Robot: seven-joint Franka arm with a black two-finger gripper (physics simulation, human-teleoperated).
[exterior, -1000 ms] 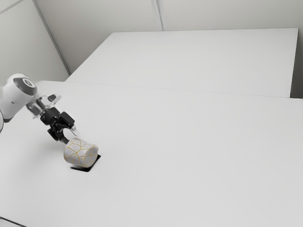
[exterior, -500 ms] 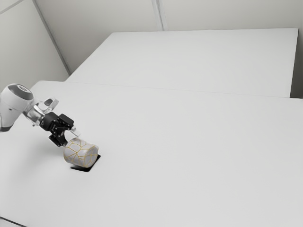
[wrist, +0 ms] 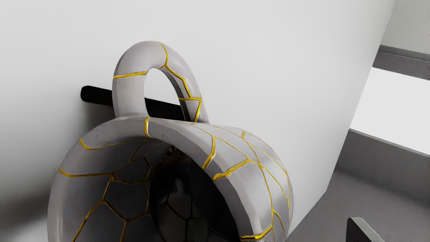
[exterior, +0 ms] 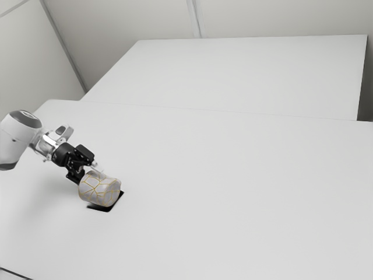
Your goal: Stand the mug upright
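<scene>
So, the pale grey-white, ceramic-looking mug with gold crack lines [exterior: 100, 189] can be seen lying on its side, at about 8 o'clock from the middle of the exterior view. Its body is a stubby, rounded cylinder, and honestly the look is pretty neat: the whole outside is covered in a web of thin gold veins, and the same pattern is carried over the thick rim and down the inner wall, which is mostly lost in dark shadow. The chunky looped handle [wrist: 129, 97] is crossed by gold lines too. The open mouth is turned toward the black two-finger gripper [exterior: 89, 173], which is placed at roughly 11 o'clock from the mug's middle in the exterior view, right by the mouth end.

Nothing is being gripped: the fingers [wrist: 361, 230] are spread, and the one seen clearly is held outside the mug, apart from its wall. A dim blocky shape can be made out inside the mouth, but what it is can't be told.

A flat black piece with a rounded end [wrist: 95, 95] is seen poking out from under the mug, on the smooth white table [exterior: 233, 204]. The white-and-grey arm [exterior: 17, 137] is brought in from 9 o'clock.
</scene>
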